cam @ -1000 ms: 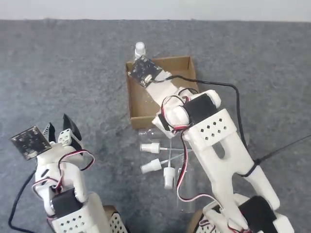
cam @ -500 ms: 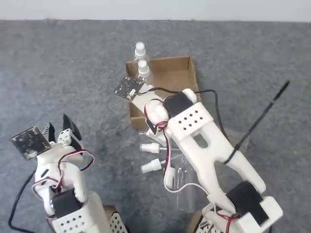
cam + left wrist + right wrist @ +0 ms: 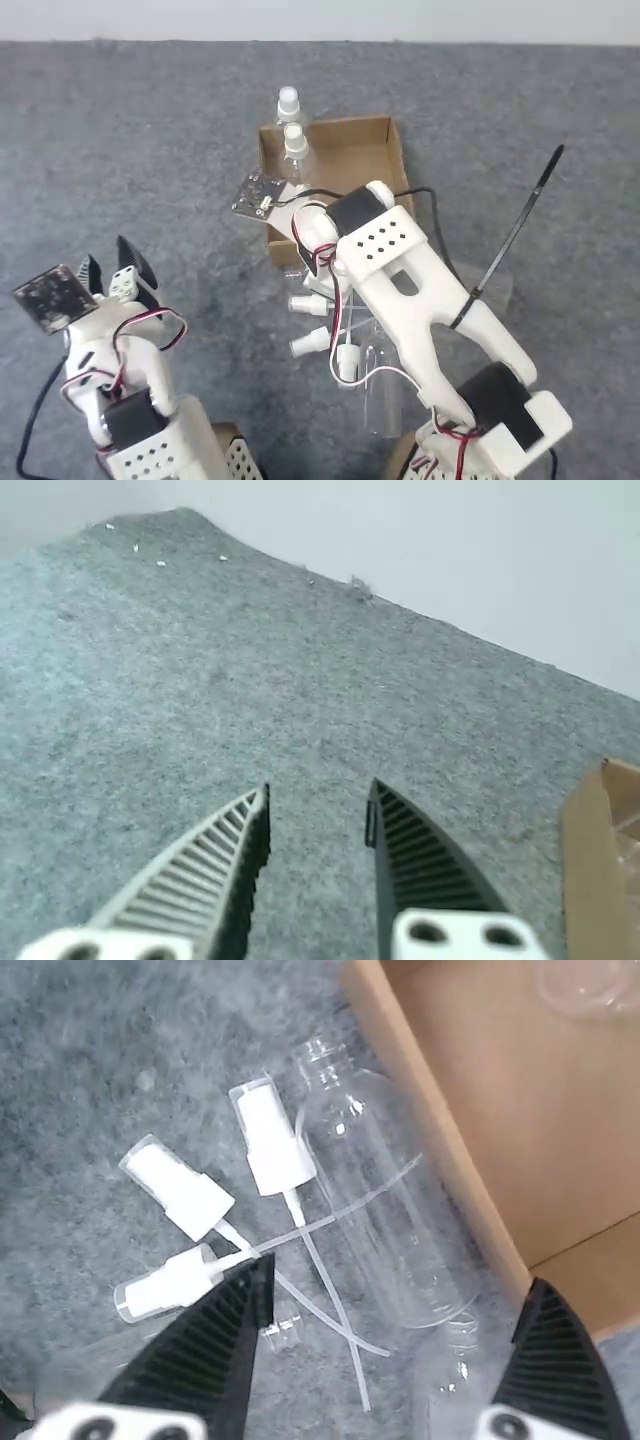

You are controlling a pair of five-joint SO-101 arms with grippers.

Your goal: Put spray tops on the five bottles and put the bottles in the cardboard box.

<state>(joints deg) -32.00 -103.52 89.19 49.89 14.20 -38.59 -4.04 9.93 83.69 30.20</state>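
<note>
In the right wrist view my right gripper (image 3: 400, 1285) is open above a clear uncapped bottle (image 3: 385, 1200) lying against the outer wall of the cardboard box (image 3: 480, 1090). Three loose white spray tops (image 3: 270, 1145) (image 3: 185, 1195) (image 3: 165, 1285) lie beside it. In the high view one capped bottle (image 3: 296, 142) stands in the back left corner of the box (image 3: 345, 165), and another capped bottle (image 3: 288, 100) stands just behind it, also inside the box. My left gripper (image 3: 112, 268) (image 3: 317, 795) is open and holds nothing, at the front left, far from the parts.
More clear bottles (image 3: 385, 395) (image 3: 455, 1380) lie on the grey felt in front of the box, partly under the right arm (image 3: 400, 270). A black cable (image 3: 510, 240) sticks out from that arm. The box's edge (image 3: 600, 850) shows in the left wrist view.
My right arm drew back from the box's back corner toward the loose parts, leaving a capped bottle standing inside. The left arm shifted slightly.
</note>
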